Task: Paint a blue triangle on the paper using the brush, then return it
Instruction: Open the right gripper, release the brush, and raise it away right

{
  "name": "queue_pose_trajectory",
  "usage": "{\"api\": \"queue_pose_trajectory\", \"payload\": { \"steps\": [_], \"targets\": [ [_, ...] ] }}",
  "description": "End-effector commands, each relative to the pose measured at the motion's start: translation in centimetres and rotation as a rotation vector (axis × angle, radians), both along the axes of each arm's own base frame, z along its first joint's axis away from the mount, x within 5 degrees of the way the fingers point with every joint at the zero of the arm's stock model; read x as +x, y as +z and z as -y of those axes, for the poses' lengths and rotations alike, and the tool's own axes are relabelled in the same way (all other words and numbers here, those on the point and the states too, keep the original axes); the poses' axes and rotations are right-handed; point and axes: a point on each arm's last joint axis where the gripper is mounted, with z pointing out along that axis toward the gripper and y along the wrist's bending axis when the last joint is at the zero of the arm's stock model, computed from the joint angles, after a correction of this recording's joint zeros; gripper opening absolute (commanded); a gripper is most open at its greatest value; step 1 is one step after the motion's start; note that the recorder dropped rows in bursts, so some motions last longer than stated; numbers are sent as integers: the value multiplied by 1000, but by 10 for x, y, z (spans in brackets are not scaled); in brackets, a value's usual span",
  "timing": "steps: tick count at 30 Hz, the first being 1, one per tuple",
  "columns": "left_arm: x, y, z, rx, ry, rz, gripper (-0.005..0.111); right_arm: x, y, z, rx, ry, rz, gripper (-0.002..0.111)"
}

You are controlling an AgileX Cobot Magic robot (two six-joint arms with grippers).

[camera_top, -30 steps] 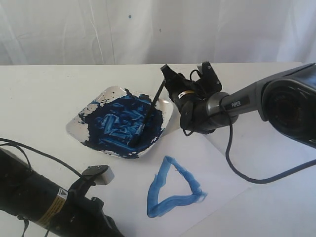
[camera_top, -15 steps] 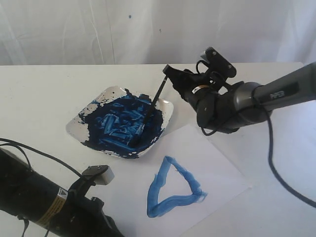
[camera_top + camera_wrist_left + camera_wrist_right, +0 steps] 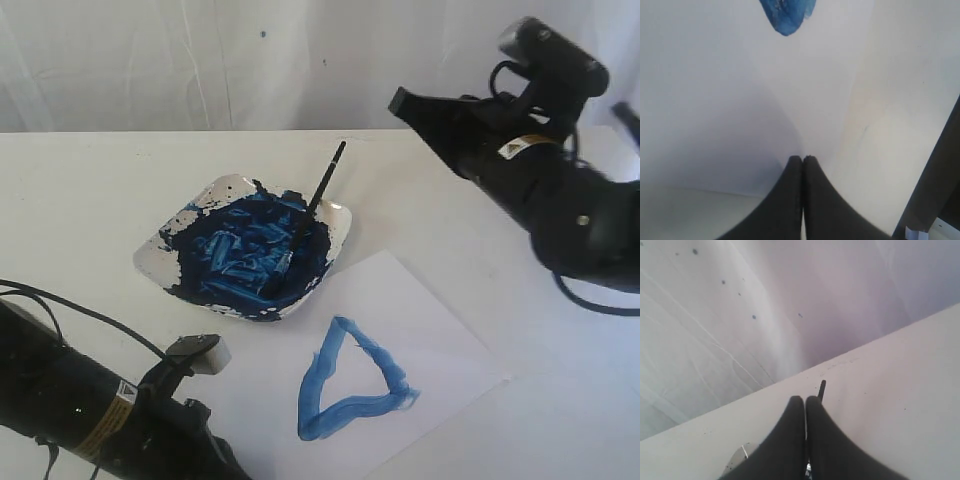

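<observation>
The brush (image 3: 310, 218) is seen lying in the dish (image 3: 342, 228), well below the right claw (image 3: 400, 102) and off toward the left arm's side of it. Its tip is sunk in the blue paint and its handle is propped over the rim, so that the long axis slants up toward that claw. The right claw is raised clear of the desk (image 3: 90, 190), its fingers pressed together on nothing. The left claw (image 3: 803, 160) is likewise pressed together and empty, held low over the paper (image 3: 440, 340), with a corner of the triangle (image 3: 318, 382) ahead of it. The triangle is closed on all three sides and the brush is set down, so the task is judged done or nearly so. Should the brush be wanted again, the right claw is judged better placed, since the free handle end is turned toward it. The desk around the dish is bare, and room above is plentiful.
</observation>
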Motion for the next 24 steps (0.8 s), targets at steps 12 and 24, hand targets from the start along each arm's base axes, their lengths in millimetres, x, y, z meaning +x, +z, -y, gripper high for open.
{"api": "queue_pose_trajectory", "payload": {
  "steps": [12,24],
  "targets": [
    [-1,-2,-3,22,-9,13,0,-111,80,55,-151,297,110,0],
    [-3,1,0,-18,-2,-24,0,-159,104,81,-443,421,350,0]
  ]
}}
